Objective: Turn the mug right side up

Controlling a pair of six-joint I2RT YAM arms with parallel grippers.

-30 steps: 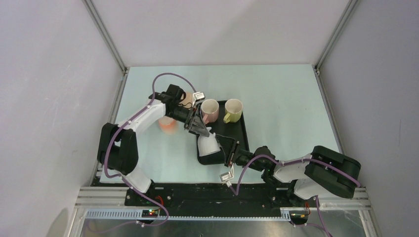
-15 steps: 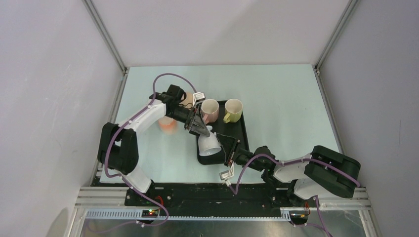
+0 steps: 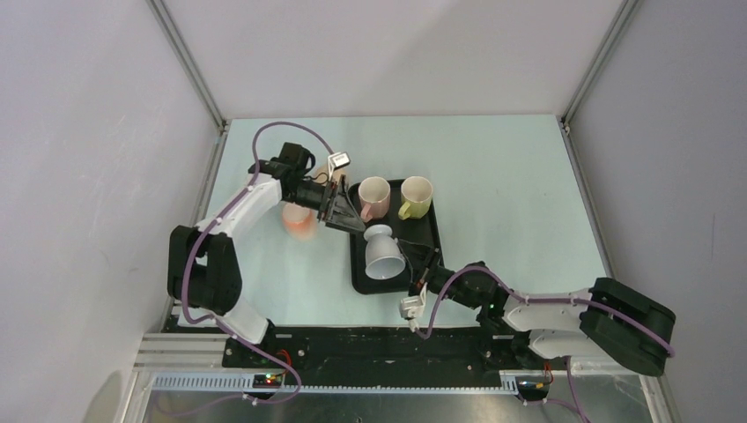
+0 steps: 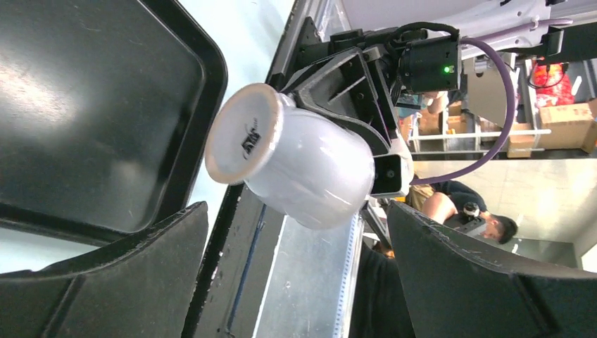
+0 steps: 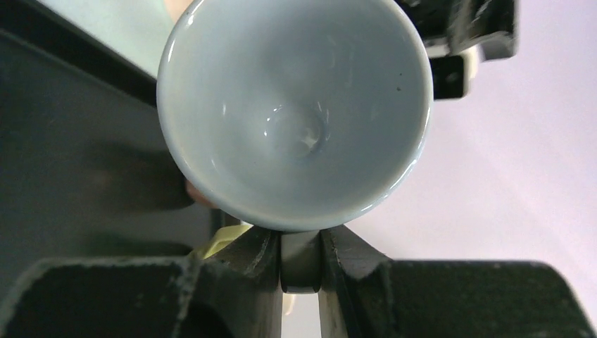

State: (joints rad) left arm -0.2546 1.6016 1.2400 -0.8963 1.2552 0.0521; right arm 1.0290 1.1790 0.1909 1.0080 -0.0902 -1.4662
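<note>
At the bottom of the top view, our right arm reaches up and left to the tray (image 3: 433,240). The right gripper (image 3: 411,263) has its fingers (image 5: 257,271) pressed together on the white mug (image 3: 383,253), gripping it by its handle. The mug lies tipped on its side over the lower half of the tray, mouth toward the bottom of the frame and base toward the top. Just above and left of it, our left gripper (image 3: 346,215) hangs with its fingers (image 4: 127,282) spread wide, apart from the mug. Farther up the tray stand a pink mug (image 3: 374,196) and a yellow mug (image 3: 416,196), both mouth up. An orange cup (image 3: 298,221) sits left of the tray.
</note>
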